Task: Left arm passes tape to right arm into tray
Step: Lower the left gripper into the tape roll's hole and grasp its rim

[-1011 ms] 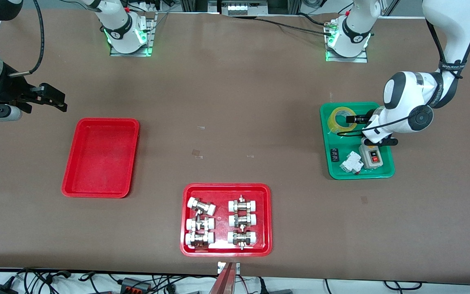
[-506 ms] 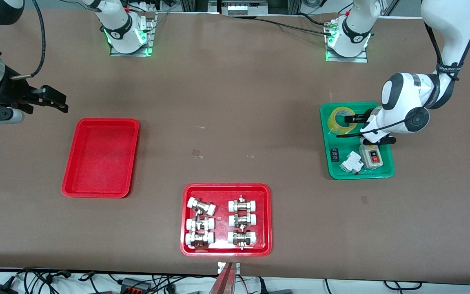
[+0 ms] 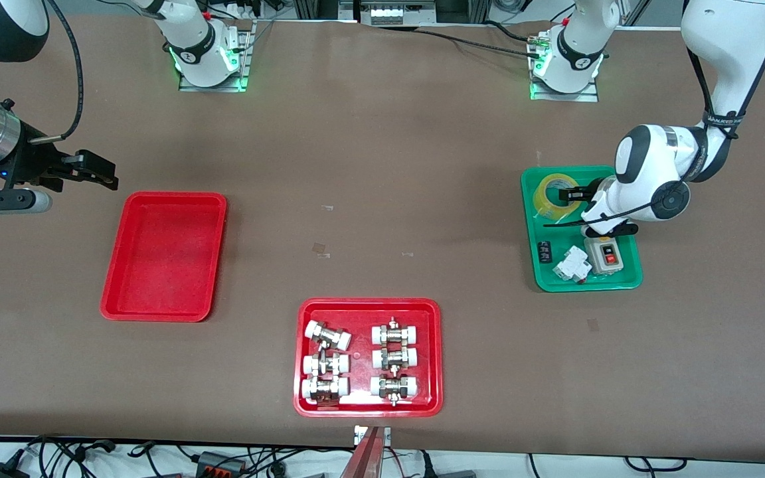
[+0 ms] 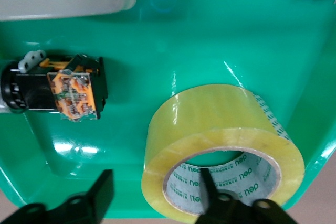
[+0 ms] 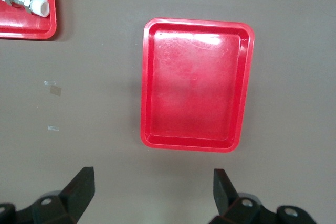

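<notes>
The tape (image 3: pixel 553 193) lies flat in the green tray (image 3: pixel 534 265), at the corner farthest from the front camera. My left gripper (image 3: pixel 566 194) is down at it and open. In the left wrist view the tape (image 4: pixel 210 116) is at the lower right. The left gripper (image 4: pixel 156 183) straddles the roll's wall, one finger (image 4: pixel 208 184) inside the core and the other outside. My right gripper (image 3: pixel 99 172) is open and empty over the bare table, beside the plain red tray (image 3: pixel 163 255). The right wrist view shows that empty tray (image 5: pixel 197 90) ahead of the right gripper (image 5: pixel 152 178).
The green tray also holds a grey push-button box (image 3: pixel 605 255), a white breaker (image 3: pixel 572 264) and a small black part (image 3: pixel 544 252). A black-and-orange switch block (image 4: pixel 58 90) lies beside the tape. A red tray (image 3: pixel 368 304) of white-capped fittings sits near the front edge.
My left arm has shifted slightly toward the tape. My right gripper has drifted a little toward the plain red tray. The tape has not moved.
</notes>
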